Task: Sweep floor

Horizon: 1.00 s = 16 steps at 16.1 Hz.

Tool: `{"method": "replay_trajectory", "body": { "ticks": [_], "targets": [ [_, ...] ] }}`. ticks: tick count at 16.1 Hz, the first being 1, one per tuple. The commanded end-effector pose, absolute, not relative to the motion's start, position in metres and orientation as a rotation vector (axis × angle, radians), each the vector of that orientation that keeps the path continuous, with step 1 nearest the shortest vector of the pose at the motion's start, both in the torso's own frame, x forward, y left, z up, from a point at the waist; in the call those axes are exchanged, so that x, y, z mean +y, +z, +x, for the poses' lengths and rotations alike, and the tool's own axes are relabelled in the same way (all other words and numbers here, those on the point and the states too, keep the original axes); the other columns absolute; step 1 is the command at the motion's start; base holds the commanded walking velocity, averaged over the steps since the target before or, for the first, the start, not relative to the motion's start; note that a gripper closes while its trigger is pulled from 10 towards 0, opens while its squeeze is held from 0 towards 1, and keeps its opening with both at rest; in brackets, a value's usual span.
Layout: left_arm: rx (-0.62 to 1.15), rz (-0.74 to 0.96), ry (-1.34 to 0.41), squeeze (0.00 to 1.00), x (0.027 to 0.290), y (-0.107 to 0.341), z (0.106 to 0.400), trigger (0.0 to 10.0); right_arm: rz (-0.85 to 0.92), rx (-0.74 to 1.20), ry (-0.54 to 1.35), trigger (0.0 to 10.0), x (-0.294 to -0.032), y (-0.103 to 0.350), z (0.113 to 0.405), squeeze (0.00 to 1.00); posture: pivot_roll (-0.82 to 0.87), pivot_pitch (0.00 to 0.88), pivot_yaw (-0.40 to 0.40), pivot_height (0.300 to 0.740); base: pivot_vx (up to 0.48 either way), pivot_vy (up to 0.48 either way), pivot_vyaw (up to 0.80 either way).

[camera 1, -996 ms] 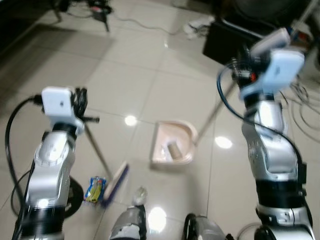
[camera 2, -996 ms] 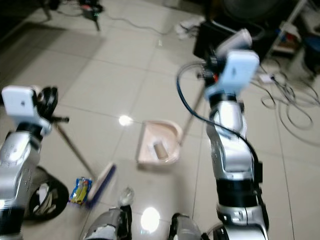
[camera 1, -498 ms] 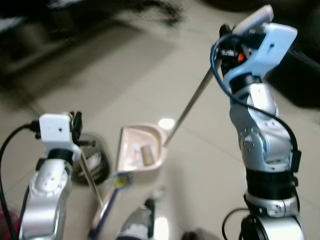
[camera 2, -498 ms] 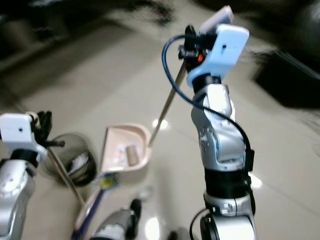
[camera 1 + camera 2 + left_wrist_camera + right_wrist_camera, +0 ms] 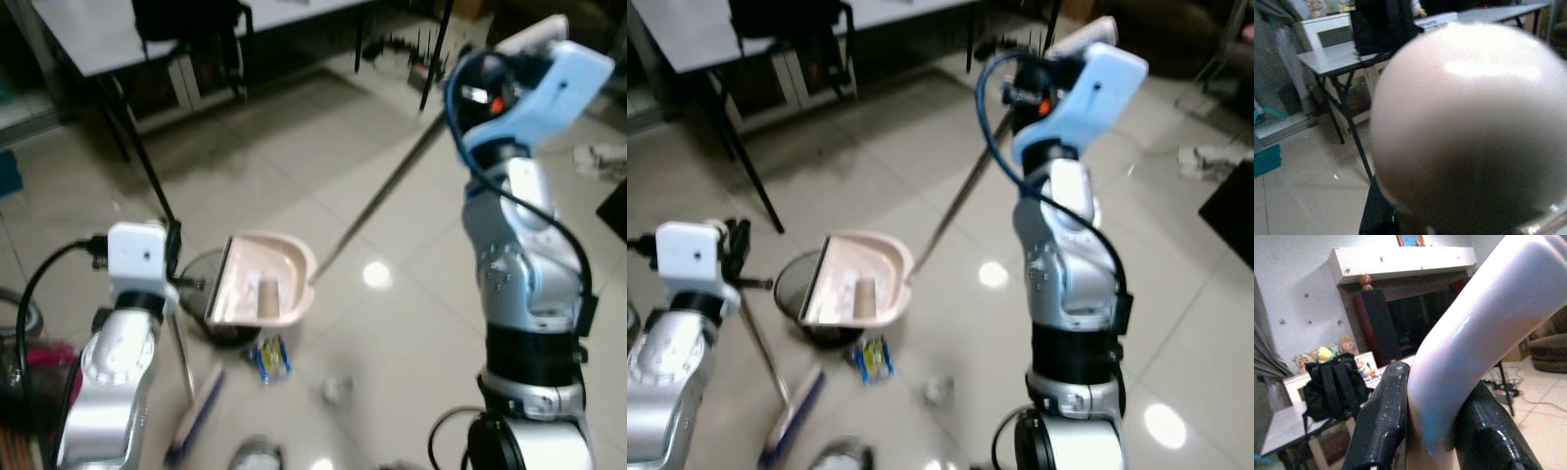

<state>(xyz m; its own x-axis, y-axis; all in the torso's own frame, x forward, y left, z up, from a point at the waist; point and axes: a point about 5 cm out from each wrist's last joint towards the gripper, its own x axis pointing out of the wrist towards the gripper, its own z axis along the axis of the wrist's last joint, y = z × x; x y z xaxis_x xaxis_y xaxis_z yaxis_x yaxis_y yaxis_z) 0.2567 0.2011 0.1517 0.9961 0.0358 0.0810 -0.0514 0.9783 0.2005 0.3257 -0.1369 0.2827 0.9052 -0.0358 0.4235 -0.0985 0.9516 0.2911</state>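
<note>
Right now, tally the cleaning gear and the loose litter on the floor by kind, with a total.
Dustpan, pink, long handle held by the right gripper, above the bin: 1
Broom, handle at the left gripper: 1
Waste bin, dark, round: 1
Litter inside the dustpan, small cylinder: 1
Yellow and blue wrapper on the floor: 1
Small crumpled scrap on the floor: 1
Total: 6

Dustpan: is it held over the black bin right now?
Yes. The pink dustpan hangs tilted directly above the round black bin, partly covering its opening.

Pink dustpan (image 5: 257,281) tilted over bin — broom (image 5: 792,411) on floor.
</note>
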Motion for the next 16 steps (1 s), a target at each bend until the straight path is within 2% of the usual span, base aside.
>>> {"method": "replay_trajectory", "body": {
  "ticks": [1, 9, 14, 16],
  "targets": [
    [-0.111, 0.224, 0.052, 0.0, 0.2016, 0.1594, 0.2572, 10.0, 0.311, -0.498, 0.038, 10.0, -0.1335, 0.2951, 0.3226, 0.0, 0.04, 0.057, 0.009, 0.74, 0.371, 0.0, 0.8],
    [-0.09, 0.229, 0.069, 0.0, 0.2048, 0.1549, 0.2531, 10.0, 0.29, -0.482, 0.016, 10.0, -0.1349, 0.2918, 0.3267, 0.0, 0.04, 0.064, -0.002, 0.74, 0.451, 0.0, 0.0],
    [-0.09, 0.233, 0.067, 0.0, 0.2037, 0.154, 0.2533, 10.0, 0.322, -0.468, 0.004, 10.0, -0.137, 0.2891, 0.3279, 0.0, 0.04, 0.056, -0.003, 0.74, 0.48, 0.0, 0.71],
    [-0.083, 0.228, 0.063, 0.0, 0.2028, 0.1528, 0.2533, 10.0, 0.342, -0.47, -0.019, 10.0, -0.141, 0.2881, 0.3284, 0.0, 0.04, 0.052, -0.006, 0.74, 0.444, 0.0, 0.0]
  ]
}}
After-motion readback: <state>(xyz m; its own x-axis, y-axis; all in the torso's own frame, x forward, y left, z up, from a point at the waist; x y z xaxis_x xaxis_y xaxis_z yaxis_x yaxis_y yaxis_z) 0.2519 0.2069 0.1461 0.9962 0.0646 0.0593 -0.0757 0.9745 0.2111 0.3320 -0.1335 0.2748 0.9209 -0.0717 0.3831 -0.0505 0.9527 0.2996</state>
